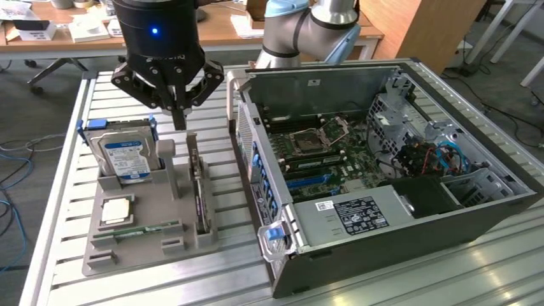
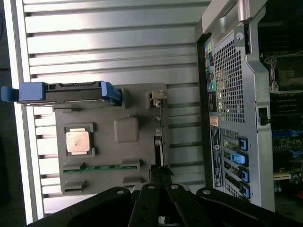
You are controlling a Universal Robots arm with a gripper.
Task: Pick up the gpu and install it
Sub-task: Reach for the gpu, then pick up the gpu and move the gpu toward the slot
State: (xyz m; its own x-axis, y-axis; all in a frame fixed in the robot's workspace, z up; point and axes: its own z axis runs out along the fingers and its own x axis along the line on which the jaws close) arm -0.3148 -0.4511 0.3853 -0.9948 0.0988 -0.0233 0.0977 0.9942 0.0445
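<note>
- Claw (image 1: 180, 122) is clenched, fingers pressed together with nothing between them. It hangs over the holder (image 1: 144, 252), just above the gpu (image 1: 200, 197).
- The gpu stands on edge in its holder slot, 1 long edge up, not lifted.
- A hard drive (image 1: 125, 156) stands upright near it on the exterior view's left. A RAM stick (image 1: 136, 231) stands on edge in the holder.
- The case (image 1: 476, 217) lies open on the exterior view's right, board (image 1: 340, 153) exposed.
- Risk 1: shut fingers coming down would strike the card's top edge instead of straddling it. That could chip parts or tip the card in its slot.
- Risk 2: a grip near 1 end leaves the long card unbalanced. It may tilt on lifting and bind in the slot.
- Risk 3: the case wall stands close beside the holder, so a hanging card could catch its rim.
- Risk 4: the card is thin with flat faces, so it may slip in a light grip.
</note>
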